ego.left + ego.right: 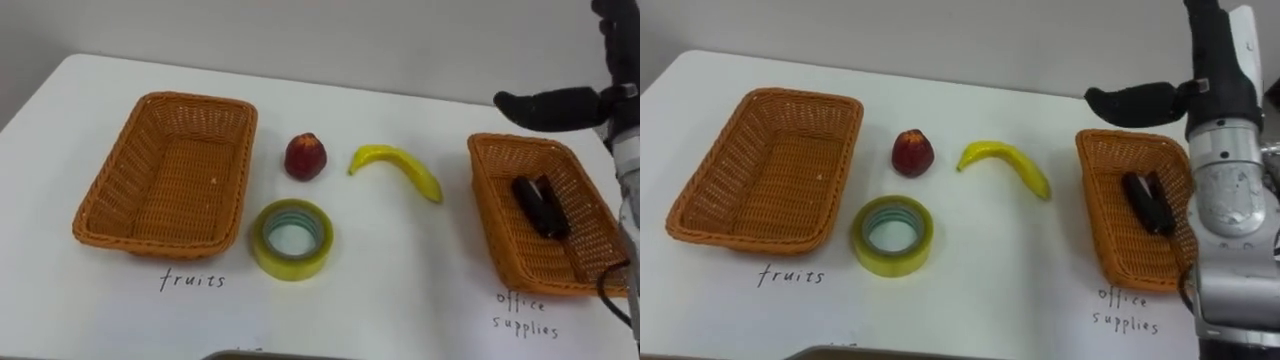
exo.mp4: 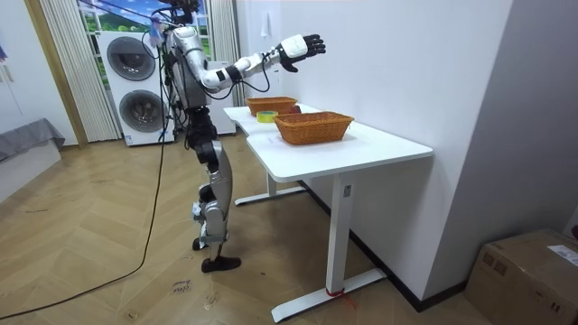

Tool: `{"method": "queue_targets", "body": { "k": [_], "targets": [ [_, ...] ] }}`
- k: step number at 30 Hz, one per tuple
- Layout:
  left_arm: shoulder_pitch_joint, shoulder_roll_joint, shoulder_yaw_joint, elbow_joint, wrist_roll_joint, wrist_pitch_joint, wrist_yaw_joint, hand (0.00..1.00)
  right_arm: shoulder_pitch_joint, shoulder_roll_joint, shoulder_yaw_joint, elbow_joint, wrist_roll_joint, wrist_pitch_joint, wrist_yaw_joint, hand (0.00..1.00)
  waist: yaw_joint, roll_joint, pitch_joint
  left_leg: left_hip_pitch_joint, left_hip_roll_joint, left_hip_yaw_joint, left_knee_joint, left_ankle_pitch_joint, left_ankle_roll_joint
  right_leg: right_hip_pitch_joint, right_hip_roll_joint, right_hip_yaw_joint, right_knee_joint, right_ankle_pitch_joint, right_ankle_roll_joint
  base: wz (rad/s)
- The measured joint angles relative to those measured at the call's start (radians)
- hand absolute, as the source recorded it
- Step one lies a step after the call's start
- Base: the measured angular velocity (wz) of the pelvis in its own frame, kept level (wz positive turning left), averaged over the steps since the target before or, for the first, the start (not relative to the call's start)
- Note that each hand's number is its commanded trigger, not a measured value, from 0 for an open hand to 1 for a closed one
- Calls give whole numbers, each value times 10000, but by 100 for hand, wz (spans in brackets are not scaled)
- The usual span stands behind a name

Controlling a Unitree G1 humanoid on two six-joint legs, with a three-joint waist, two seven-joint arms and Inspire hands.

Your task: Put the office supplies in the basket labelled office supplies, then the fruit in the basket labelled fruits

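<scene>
Now | R hand [image 1: 1140, 103] spread, by office basket [image 1: 1098, 220] w/ black item [image 1: 1148, 203] | tape [image 1: 890, 262], apple [image 1: 912, 152], banana [image 1: 1015, 162] alongside

Right hand [image 1: 1212, 60] partly beyond top edge

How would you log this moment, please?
right hand open, raised by office basket | black object inside | apple, banana, tape on table

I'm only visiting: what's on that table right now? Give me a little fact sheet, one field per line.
table: white, with two wicker baskets
left basket: empty
right basket: holds one dark object, perhaps a stapler
loose between the baskets: red apple, yellow banana, roll of tape
right hand: open, raised above the right basket, holding nothing
</scene>
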Motion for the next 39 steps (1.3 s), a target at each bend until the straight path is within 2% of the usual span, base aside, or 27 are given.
{"method": "queue_targets", "body": {
  "k": [5, 10, 15, 23, 33, 39],
  "targets": [
    [87, 15, -228, 59, 8, 8, -9, 0, -237, 5, 628, 152, 326, 0, 210, 0, 386, -19, 24, -28, -27, -121, 15, -3, 7, 26, -11, -66, -29, 10, 13, 7],
    [203, 32, -335, 130, 210, 46, 37, 0, -247, 25, 1275, 383, 401, 56, 555, 0, 540, -11, 57, -121, -37, -318, 55, 0, 10, 47, -32, -244, -50, 9, 14, 10],
    [270, 29, -567, 105, 436, 438, 53, 0, -249, 114, 1798, 398, 228, 382, 850, 0, 727, -54, 61, -246, -55, -388, 91, 3, 4, -36, -22, -294, -48, 9, 14, 4],
    [192, 43, -848, 39, 484, 620, 98, 0, -249, 181, 2131, 520, 385, 444, 869, 0, 975, -124, 67, -306, -55, -457, 111, 3, 4, -59, -35, -381, -51, 9, 14, 1],
    [52, 44, -920, 38, 426, 715, 80, 0, -250, 849, 2210, 660, 1485, 443, 872, 0, 1017, -78, 81, -309, -77, -533, 131, 23, 33, -22, -102, -490, -47, 9, 15, 1],
    [158, 49, -962, 38, 422, 841, 24, 0, -248, 943, 2479, 1075, 1957, 590, 977, 0, 1003, -6, 77, -313, -102, -551, 143, 41, 56, -7, -137, -545, -37, 9, 17, 1]
  ]
}}
